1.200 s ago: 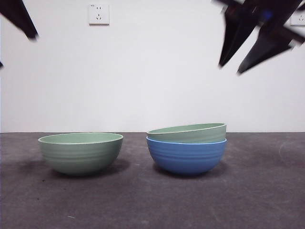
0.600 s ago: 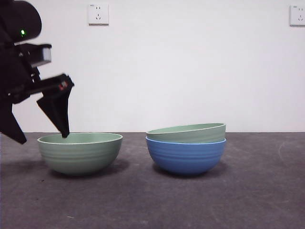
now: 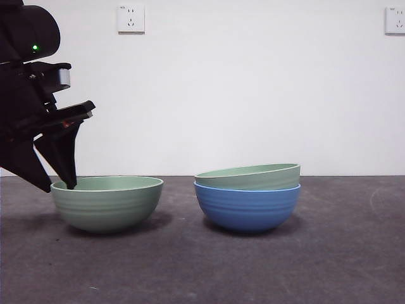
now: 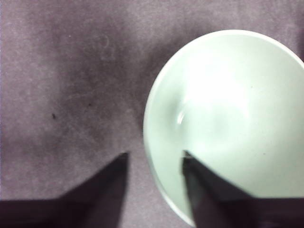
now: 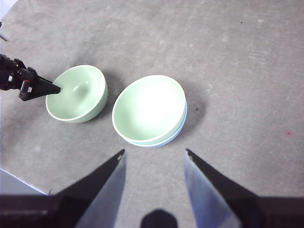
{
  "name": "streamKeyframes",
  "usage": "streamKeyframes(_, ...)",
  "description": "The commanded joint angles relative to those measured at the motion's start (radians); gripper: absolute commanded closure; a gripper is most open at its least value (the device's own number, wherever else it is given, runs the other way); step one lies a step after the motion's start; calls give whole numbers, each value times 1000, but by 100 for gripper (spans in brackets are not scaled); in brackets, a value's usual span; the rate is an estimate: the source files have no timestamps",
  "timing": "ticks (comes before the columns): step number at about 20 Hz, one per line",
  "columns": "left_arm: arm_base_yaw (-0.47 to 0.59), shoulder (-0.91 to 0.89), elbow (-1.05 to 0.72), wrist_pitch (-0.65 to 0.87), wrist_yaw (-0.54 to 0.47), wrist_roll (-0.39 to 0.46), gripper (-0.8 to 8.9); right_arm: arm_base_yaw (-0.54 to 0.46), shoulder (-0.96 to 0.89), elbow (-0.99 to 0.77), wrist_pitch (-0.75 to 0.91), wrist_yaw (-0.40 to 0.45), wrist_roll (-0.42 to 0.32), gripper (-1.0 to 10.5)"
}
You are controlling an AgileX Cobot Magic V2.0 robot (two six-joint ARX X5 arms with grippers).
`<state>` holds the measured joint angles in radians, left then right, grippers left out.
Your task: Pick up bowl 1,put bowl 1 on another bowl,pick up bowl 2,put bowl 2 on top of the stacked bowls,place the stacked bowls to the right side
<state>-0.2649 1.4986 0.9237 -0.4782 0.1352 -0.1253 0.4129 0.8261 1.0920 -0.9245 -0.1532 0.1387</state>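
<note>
A pale green bowl [image 3: 106, 202] stands alone on the left of the table. My left gripper [image 3: 58, 187] is open and straddles its left rim, one jaw inside and one outside; the left wrist view shows that bowl [image 4: 228, 123] with the rim between the jaws of the left gripper [image 4: 155, 154]. To the right, the blue ribbed bowl [image 3: 247, 206] carries a second pale green bowl [image 3: 248, 176] nested in it, slightly tilted. My right gripper [image 5: 155, 152] hangs open high above the stacked pair [image 5: 149, 108], out of the front view.
The table [image 3: 202, 272] is dark grey, with bare surface right of the blue bowl. Two wall sockets [image 3: 131, 18] [image 3: 395, 20] sit on the white wall behind. A pale table edge [image 5: 14, 185] shows near the lone green bowl's side.
The right arm rose out of the front view at the top right. The left arm came down from the top left, and its jaws sank onto the lone green bowl's left rim.
</note>
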Motion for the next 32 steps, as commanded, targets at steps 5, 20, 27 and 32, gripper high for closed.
streamKeyframes(5, -20, 6, 0, -11, 4, -37, 827, 1, -22, -2, 0, 3, 4, 744)
streamKeyframes(20, -132, -55, 269, -145, 65, -58, 820, 1, -52, -2, -35, 3, 2, 753)
streamKeyframes(27, -254, 35, 406, -121, 64, -93, 820, 1, -55, -2, -58, 3, 3, 753)
streamKeyframes(32, -317, 218, 525, -135, 48, -114, 820, 1, -55, -2, -83, 3, 2, 753)
